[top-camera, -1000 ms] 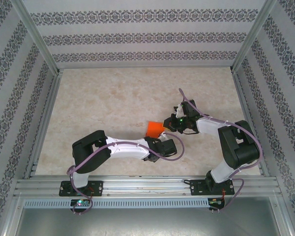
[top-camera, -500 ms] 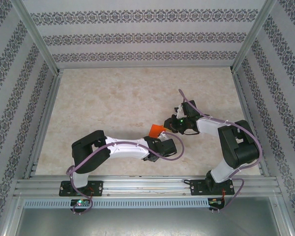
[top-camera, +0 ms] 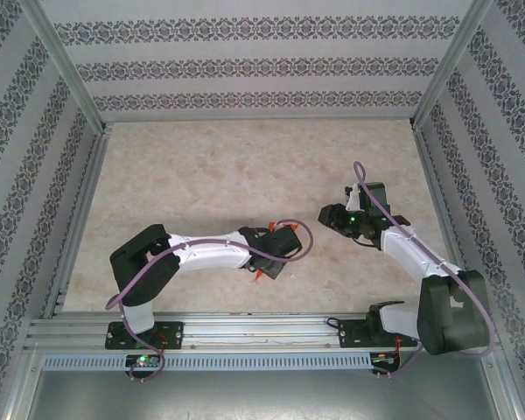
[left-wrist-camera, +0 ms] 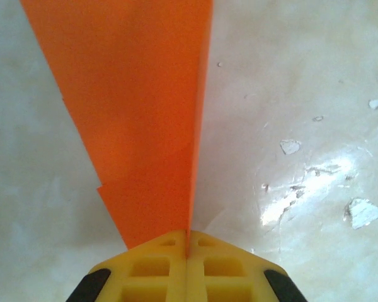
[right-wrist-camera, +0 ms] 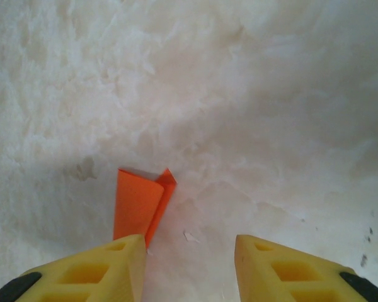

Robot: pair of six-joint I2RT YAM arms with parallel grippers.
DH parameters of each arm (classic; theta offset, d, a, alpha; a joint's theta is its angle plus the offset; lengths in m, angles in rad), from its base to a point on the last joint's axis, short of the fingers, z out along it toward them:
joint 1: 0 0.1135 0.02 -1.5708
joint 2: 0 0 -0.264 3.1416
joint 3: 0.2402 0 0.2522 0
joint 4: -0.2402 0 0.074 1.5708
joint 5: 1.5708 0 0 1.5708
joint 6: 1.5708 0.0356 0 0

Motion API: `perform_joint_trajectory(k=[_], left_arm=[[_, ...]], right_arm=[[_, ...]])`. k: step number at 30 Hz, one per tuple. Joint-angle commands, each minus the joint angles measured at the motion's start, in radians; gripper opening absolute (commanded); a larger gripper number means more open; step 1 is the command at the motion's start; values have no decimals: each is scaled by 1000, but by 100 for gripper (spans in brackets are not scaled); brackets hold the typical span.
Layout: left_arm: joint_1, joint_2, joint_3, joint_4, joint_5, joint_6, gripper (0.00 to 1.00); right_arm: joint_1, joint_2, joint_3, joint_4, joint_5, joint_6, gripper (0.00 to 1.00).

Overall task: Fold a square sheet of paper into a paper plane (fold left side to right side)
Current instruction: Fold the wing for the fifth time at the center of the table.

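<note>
The orange-red paper plane (left-wrist-camera: 138, 113) is folded flat into a narrow wedge with layered edges. It tapers down into my left gripper (left-wrist-camera: 188, 236), whose yellow fingers are shut on its narrow end. From above, the left gripper (top-camera: 267, 262) covers most of the paper, and a sliver of the paper plane (top-camera: 260, 275) pokes out at its near side. My right gripper (top-camera: 328, 214) stands apart to the right. In its wrist view the right gripper (right-wrist-camera: 189, 242) is open over bare table, and the folded paper plane (right-wrist-camera: 140, 202) lies just beyond its left fingertip (right-wrist-camera: 129, 248).
The marble-patterned tabletop (top-camera: 201, 175) stretches back to patterned walls with metal frame rails (top-camera: 79, 219) at the sides. Chipped white flecks (left-wrist-camera: 362, 211) mark the surface to the right of the left gripper.
The right arm has swung back to the right, away from the paper, and stands open. The left gripper has closed on the paper, which is now mostly covered.
</note>
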Motion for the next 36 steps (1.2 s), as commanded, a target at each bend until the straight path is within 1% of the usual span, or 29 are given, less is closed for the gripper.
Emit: perform_joint_trajectory(k=[1, 5, 10, 14, 17, 22, 26, 29, 36], left_arm=[[41, -44, -45, 97, 152, -87, 0], [73, -53, -87, 193, 240, -161, 0], [115, -83, -168, 346, 320, -249, 0], [166, -117, -263, 511, 406, -337, 0], [196, -138, -322, 616, 451, -392, 0], [241, -144, -384, 755, 534, -463, 0], [267, -137, -437, 876, 580, -524, 0], [286, -132, -464, 932, 611, -548, 0], [315, -87, -503, 1056, 684, -599, 0]], right_arm=[[-6, -24, -30, -16, -1, -54, 43], [-5, -15, -41, 0, -33, -65, 43], [-5, 1, -60, 40, -79, -67, 43], [3, 11, -91, 105, -134, -62, 43], [21, 16, -121, 168, -151, -43, 43], [83, 52, -138, 243, -144, -13, 44], [133, 87, -154, 349, -142, 49, 44], [174, 111, -158, 419, -126, 94, 44], [240, 185, -147, 519, -76, 201, 44]])
